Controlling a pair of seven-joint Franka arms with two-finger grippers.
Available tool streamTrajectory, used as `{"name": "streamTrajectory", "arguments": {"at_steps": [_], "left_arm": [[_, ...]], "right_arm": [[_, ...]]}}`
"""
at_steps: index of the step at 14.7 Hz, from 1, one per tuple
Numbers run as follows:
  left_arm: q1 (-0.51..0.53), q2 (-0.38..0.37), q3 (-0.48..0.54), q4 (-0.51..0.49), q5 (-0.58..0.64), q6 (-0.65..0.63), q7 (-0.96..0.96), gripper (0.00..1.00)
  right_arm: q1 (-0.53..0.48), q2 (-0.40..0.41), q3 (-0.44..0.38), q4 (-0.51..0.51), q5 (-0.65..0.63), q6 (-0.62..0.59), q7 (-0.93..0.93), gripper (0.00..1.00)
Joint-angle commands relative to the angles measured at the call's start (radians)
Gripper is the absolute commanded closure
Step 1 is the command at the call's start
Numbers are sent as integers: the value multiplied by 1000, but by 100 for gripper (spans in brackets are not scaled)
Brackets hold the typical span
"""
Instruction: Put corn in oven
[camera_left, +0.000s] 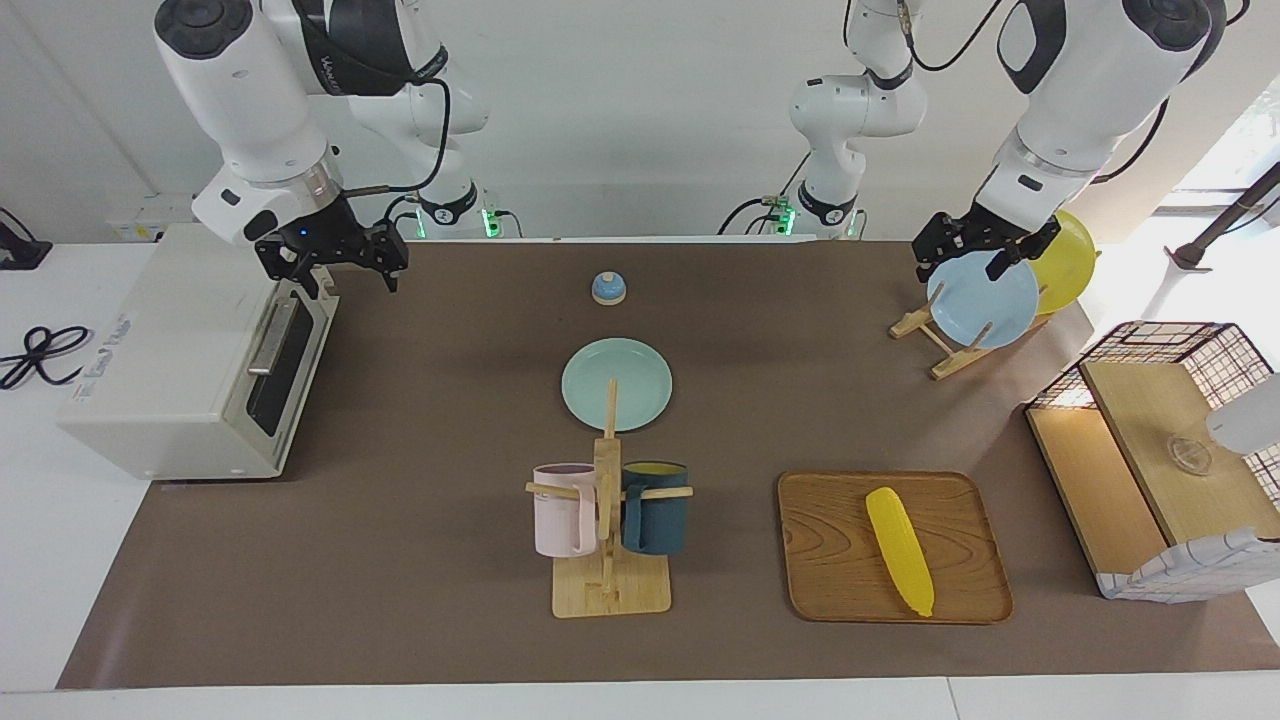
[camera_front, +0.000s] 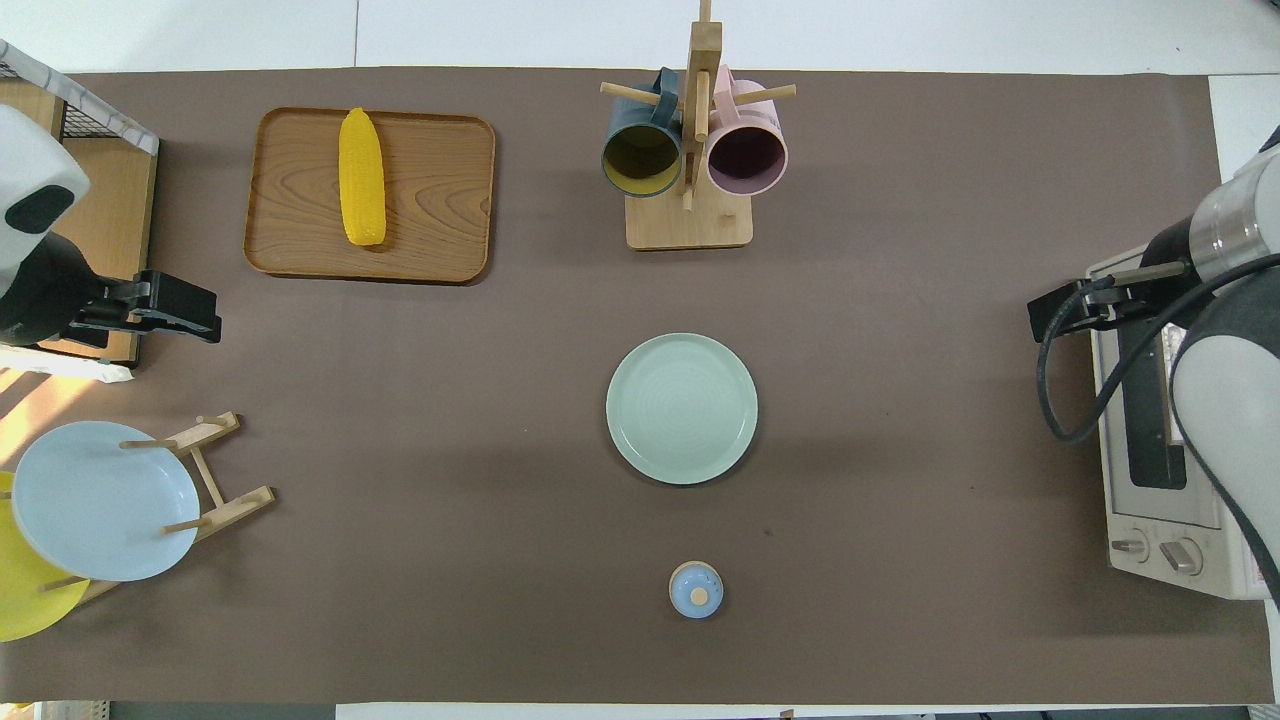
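The corn (camera_left: 899, 550) lies on a wooden tray (camera_left: 830, 560), the mug rack (camera_left: 610, 560) between it and the shut oven (camera_left: 190, 370), both grippers' fingers spread.

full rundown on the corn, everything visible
The corn is one bright yellow ear, tapered, with ribbed kernel rows and a smooth, plastic-looking surface. It lies flat on the wooden tray, resting on the half toward the left arm's end of the table, lengthwise along the near-far line and slightly slanted, its narrow tip pointing away from the robots. Only the tray touches it. Neither pincer is near it, and it is at the opposite end of the table from the oven.
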Motion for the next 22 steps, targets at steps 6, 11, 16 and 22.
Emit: {"name": "streamTrajectory", "arguments": {"at_steps": [6, 11, 16, 22], "left_arm": [[-1, -8, -2, -8, 11, 10, 5, 0], [6, -9, -2, -8, 11, 10, 11, 0], [0, -8, -2, -8, 11, 10, 7, 0], [0, -8, -2, -36, 10, 91, 8, 0]], "right_arm": [[-7, 2, 3, 3, 20, 5, 11, 0], [-24, -18, -2, -58, 20, 73, -14, 6], [-98, -77, -4, -198, 14, 158, -111, 100], [-193, -116, -5, -354, -6, 304, -114, 100]]}}
